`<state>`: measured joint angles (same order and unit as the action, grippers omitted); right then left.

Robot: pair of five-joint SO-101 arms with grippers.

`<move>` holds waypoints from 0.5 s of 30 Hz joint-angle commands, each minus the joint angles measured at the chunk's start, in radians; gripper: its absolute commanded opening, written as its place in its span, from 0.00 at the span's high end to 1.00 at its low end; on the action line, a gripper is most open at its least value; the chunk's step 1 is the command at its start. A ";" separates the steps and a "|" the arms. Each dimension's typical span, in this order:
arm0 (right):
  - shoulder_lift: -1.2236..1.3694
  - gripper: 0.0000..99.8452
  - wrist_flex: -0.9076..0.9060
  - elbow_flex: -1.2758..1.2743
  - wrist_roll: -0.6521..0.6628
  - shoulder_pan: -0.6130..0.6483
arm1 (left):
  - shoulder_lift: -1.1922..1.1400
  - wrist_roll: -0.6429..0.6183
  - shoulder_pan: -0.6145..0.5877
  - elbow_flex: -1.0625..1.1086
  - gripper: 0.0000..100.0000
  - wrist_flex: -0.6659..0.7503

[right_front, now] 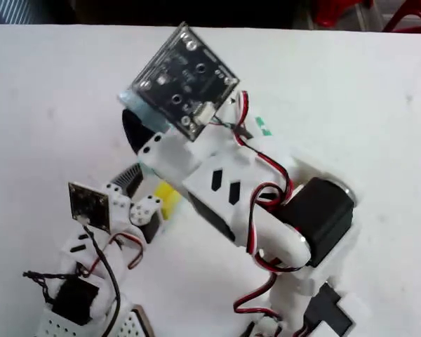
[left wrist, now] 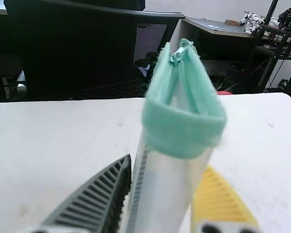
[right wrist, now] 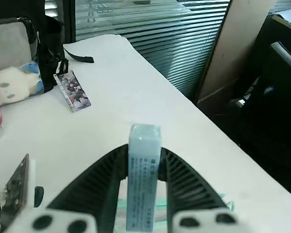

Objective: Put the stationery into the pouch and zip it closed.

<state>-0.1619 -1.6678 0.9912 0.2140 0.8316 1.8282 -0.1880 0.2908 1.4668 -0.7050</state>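
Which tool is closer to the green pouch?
Left. The left tool is clamped on the pouch itself; the right tool grips an eraser, with the pouch showing close behind it.

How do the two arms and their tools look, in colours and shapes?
The left arm and the right arm have white plastic shells, black motor blocks and thin red and black cables. The left tool has one grey ribbed finger and one yellow ribbed finger; the right tool has two black ribbed fingers. Each wrist carries a dark square camera board.
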 commanded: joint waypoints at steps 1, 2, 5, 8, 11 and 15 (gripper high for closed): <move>-0.024 0.98 0.002 0.014 -0.055 -0.008 | -0.007 -0.009 -0.021 -0.038 0.80 -0.005; -0.030 0.98 0.005 0.014 -0.055 -0.012 | -0.007 -0.009 -0.021 -0.038 0.80 -0.005; -0.028 0.98 0.022 0.014 -0.058 -0.027 | -0.007 -0.009 -0.019 -0.038 0.80 -0.005; -0.025 0.98 0.087 0.012 -0.060 -0.030 | -0.007 -0.009 -0.016 -0.037 0.80 -0.006; -0.050 0.98 0.088 0.025 -0.091 -0.019 | -0.007 -0.009 -0.018 -0.037 0.80 -0.008; -0.160 0.98 -0.035 -0.028 -0.095 0.010 | -0.007 -0.009 -0.019 -0.037 0.80 -0.008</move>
<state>-0.2325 -1.6356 0.9835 0.1297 0.8255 1.8282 -0.1880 0.2800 1.4668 -0.7050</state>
